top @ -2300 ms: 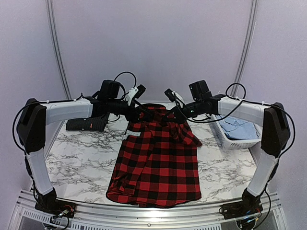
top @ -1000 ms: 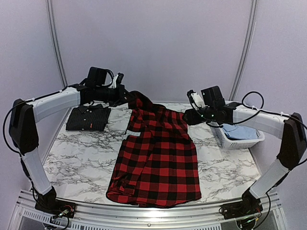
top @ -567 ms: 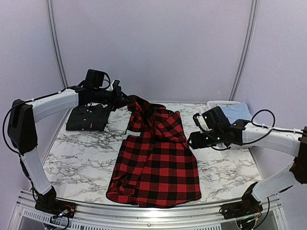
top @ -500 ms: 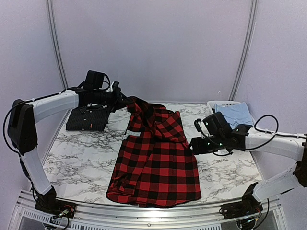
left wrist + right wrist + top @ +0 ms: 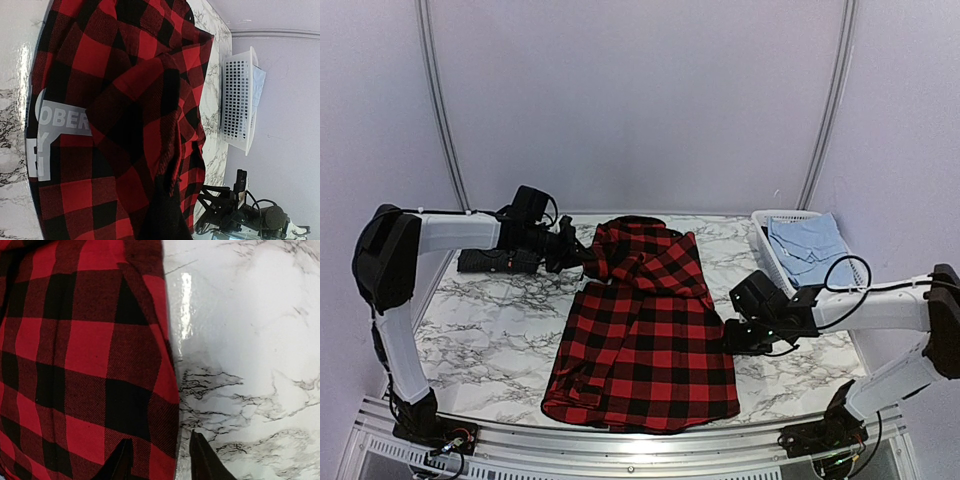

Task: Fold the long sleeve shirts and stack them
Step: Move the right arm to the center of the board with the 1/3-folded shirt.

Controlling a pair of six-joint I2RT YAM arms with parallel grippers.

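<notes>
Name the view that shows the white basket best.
Top external: the whole basket shows, opening up, blue cloth inside. Left wrist catches mostly its slotted side wall; right wrist misses it.

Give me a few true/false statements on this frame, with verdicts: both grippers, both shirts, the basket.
1. The left gripper is shut on the plaid shirt near its collar end. True.
2. The right gripper has its fingers apart, astride the plaid shirt's right edge. True.
3. The dark shirt lies in the basket. False: it lies folded on the table at the far left; the basket holds a light blue garment.
4. The plaid shirt is stacked on the dark shirt. False: it lies spread out mid-table, beside it.
</notes>
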